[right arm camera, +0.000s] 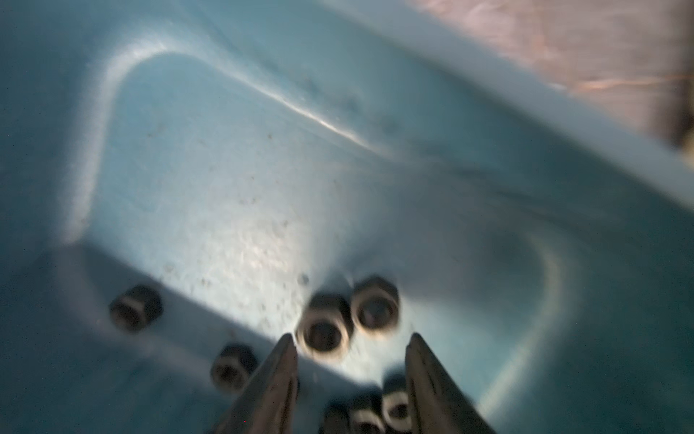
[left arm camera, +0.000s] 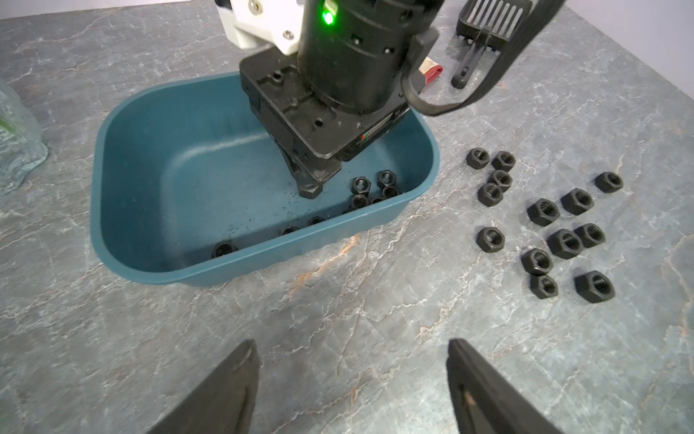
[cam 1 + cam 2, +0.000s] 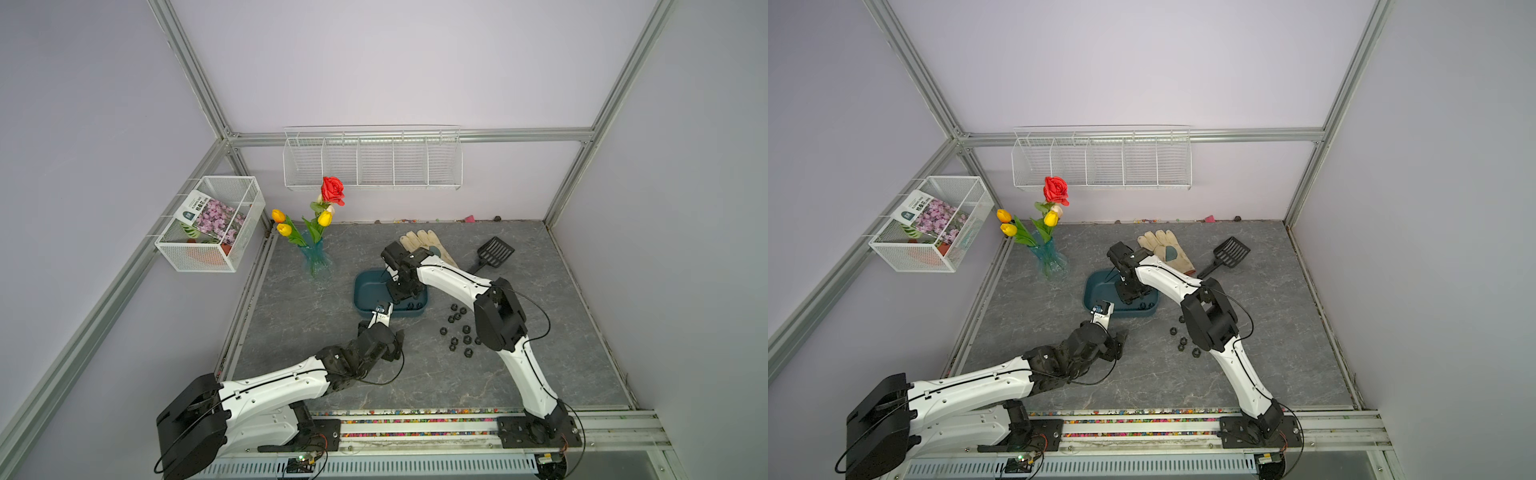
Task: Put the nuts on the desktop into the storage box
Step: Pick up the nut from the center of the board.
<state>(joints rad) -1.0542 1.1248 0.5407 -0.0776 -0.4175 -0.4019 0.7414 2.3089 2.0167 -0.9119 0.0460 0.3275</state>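
Right wrist view shows the right gripper (image 1: 350, 335) down inside the storage box (image 1: 225, 169), jaws parted, nothing pinched, several nuts (image 1: 375, 310) lying just ahead. Left gripper (image 2: 349, 341) hovers spread wide over the desktop (image 2: 338, 319), where more nuts lie clustered beside the box.

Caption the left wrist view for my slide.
Right claw reaches into the blue box; loose nuts lie on the table.

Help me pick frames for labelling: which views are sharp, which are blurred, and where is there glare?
Right wrist view: motion-blurred throughout, the nuts smeared, a bright glare streak on the storage box wall. Left wrist view: sharp, nuts on the desktop crisp, a green indicator light flaring. Both top views: evenly lit, sharp, only soft shadows.
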